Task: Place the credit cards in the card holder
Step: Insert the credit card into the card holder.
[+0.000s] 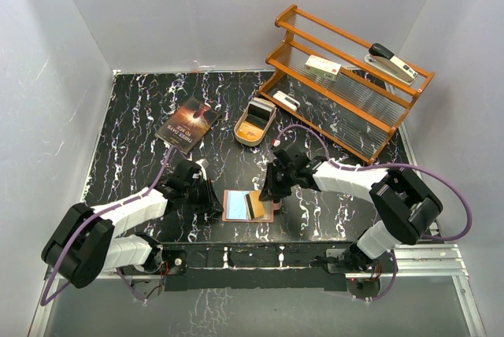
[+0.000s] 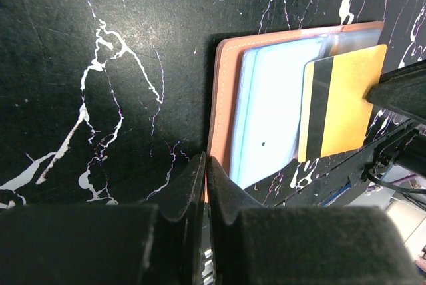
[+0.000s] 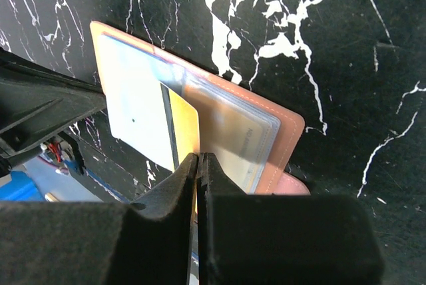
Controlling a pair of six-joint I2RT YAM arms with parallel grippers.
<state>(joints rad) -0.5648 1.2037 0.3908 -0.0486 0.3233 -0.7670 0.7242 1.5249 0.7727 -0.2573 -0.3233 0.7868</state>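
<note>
Near the front edge of the black, white-veined desk [image 1: 134, 156], away from the plain white walls [image 1: 197, 14], the open card holder [image 2: 223, 98] lay between both tools. The left tool [image 2: 205, 168] was pinched shut on its edge, and the right tool [image 3: 198, 162] was clamped on a gold credit card [image 3: 185, 125] above it.

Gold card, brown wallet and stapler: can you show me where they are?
gold card [image 2: 346, 102]: left wrist view, on its plain gold face.
wallet [image 2: 219, 105]: left wrist view, on its leather left edge.
stapler [image 1: 391, 62]: top view, on the middle of its body.
</note>
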